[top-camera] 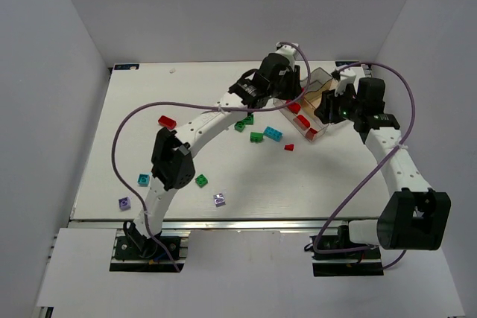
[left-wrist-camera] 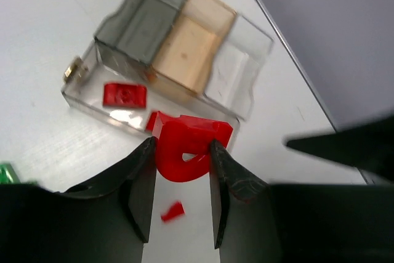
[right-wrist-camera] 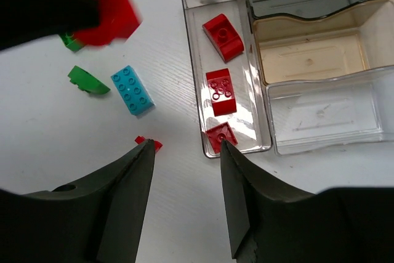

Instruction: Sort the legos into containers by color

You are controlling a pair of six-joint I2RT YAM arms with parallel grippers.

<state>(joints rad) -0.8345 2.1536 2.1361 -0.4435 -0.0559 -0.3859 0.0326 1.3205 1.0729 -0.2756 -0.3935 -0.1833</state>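
Note:
My left gripper (left-wrist-camera: pixel 183 145) is shut on the curved red lego (left-wrist-camera: pixel 184 152) and holds it above the near edge of the clear compartment tray (left-wrist-camera: pixel 184 47). In the top view this gripper (top-camera: pixel 289 93) is over the tray (top-camera: pixel 319 78). The tray's long compartment holds three red bricks (right-wrist-camera: pixel 220 92), one of which shows in the left wrist view (left-wrist-camera: pixel 125 95). My right gripper (right-wrist-camera: pixel 184 152) is open and empty just in front of the tray (right-wrist-camera: pixel 320 115), and in the top view it (top-camera: pixel 328 112) is at the tray's right. A small red piece (right-wrist-camera: pixel 151 144) lies by its left finger.
A cyan brick (right-wrist-camera: pixel 132 89) and green bricks (right-wrist-camera: pixel 88 81) lie left of the tray. Farther left on the table are a red brick (top-camera: pixel 166 121), a green one (top-camera: pixel 201 180), a cyan one (top-camera: pixel 143 179) and purple ones (top-camera: pixel 124 202). The tray's tan, smoky and clear compartments hold nothing.

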